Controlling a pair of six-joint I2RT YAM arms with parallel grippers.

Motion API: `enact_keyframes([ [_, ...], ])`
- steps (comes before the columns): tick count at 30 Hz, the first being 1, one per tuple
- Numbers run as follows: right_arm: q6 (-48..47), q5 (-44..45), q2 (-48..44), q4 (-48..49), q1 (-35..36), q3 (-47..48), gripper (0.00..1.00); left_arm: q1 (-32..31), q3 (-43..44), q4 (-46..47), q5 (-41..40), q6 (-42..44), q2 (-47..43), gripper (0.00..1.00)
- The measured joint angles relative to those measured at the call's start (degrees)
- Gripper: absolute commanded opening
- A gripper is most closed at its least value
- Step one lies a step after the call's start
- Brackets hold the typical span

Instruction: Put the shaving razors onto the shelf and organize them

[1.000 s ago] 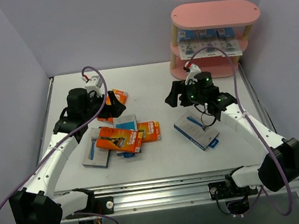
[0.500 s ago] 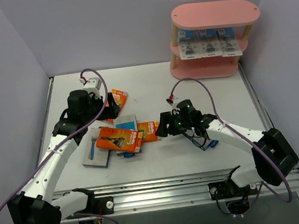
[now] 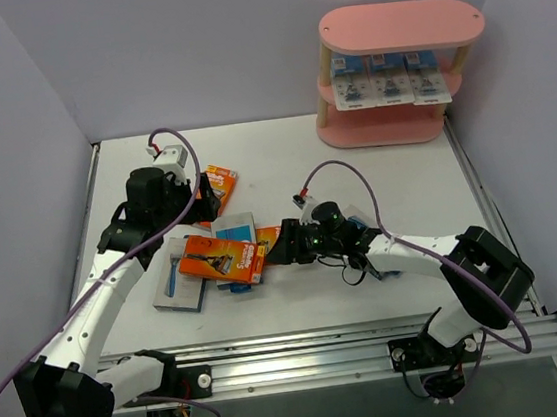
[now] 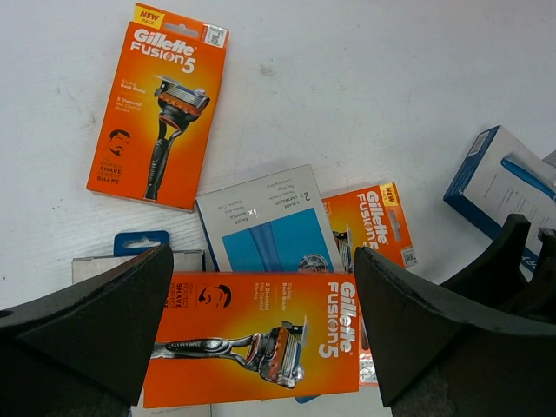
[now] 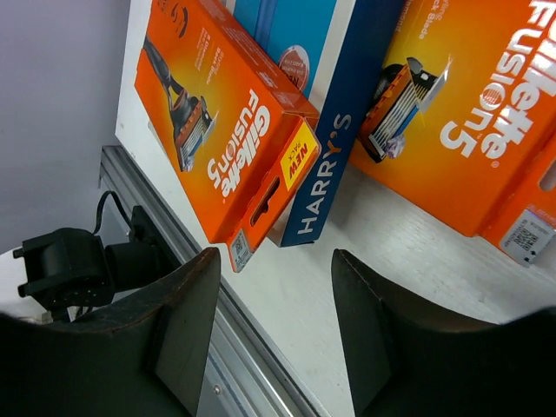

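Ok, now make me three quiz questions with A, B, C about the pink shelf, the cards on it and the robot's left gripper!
1. Where on the table is the pink shelf? A far right corner; B near left corner; C middle.
2. How many white-blue cards are on its middle board? A one; B three; C six.
3. How is the left gripper? A wide open, empty; B shut on an orange box; C shut on a card.
Answers: 1 A, it stands far right in the top view; 2 B, three sit side by side; 3 A, its fingers stand far apart above the orange pack.
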Motion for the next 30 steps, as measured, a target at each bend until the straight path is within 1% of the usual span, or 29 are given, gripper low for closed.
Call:
enact_keyframes([
  [13, 4.7, 0.0, 8.4, 7.1, 2.9, 0.7, 0.42, 0.0, 0.0, -0.3, 0.0, 0.0, 0.0, 0.94],
  [21, 6.5, 0.0, 10.3, 9.9, 3.0, 1.8, 0.37, 0.0, 0.6, -0.5, 0.0, 0.0, 0.0, 0.94],
  [25, 7.0, 0.0, 11.2, 11.0, 3.0, 2.3, 0.33, 0.0, 0.9, -0.8, 0.4, 0.0, 0.0, 0.94],
  [30, 7.6, 0.0, 11.9, 11.3, 3.0, 2.5, 0.24, 0.0, 1.0, -1.1, 0.5, 0.0, 0.0, 0.94],
])
